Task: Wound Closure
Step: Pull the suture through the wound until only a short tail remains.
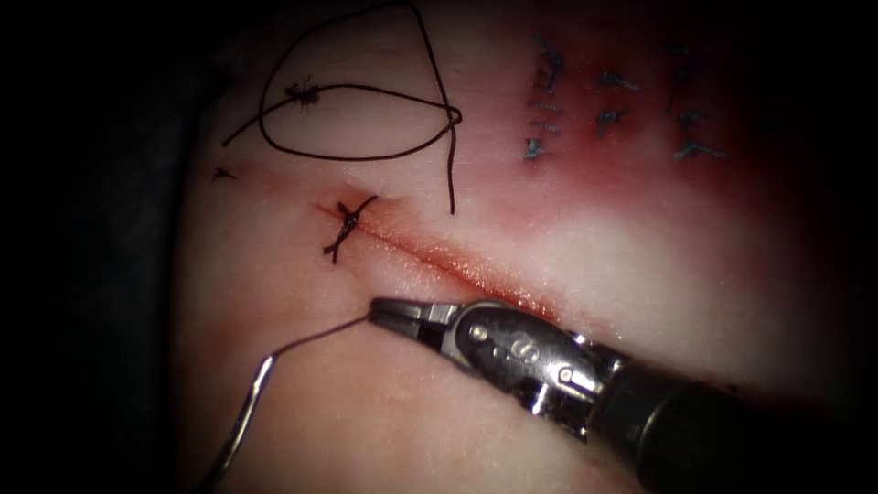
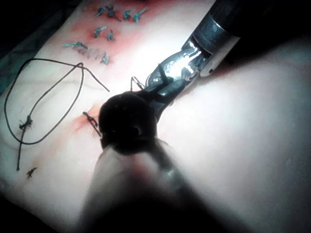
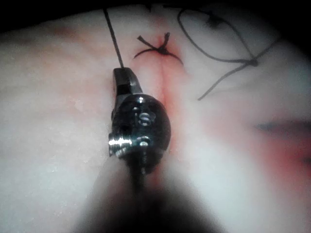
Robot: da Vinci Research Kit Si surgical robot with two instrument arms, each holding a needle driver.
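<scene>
The tissue [image 1: 640,247] carries a cut [image 1: 439,261] that runs slantwise, wet with red fluid. One dark knotted stitch [image 1: 347,221] crosses its upper end. My right tool [image 1: 389,314] comes in from the lower right and lies just left of the cut, jaws shut on the dark thread a short way from the end of the curved needle [image 1: 274,357]. The needle arcs away to the left over the tissue surface and is not in the tissue. The same grip is seen from behind on the right tool [image 3: 124,80] and thread. My left tool's dark wrist [image 2: 127,121] hides its own tip.
A long loose dark thread [image 1: 366,119] lies in loops on the tissue beyond the stitch, with a small knot [image 1: 302,93] on it. A short cut end of thread [image 1: 222,172] lies further left. Several blue stitches [image 1: 608,101] sit at the far right.
</scene>
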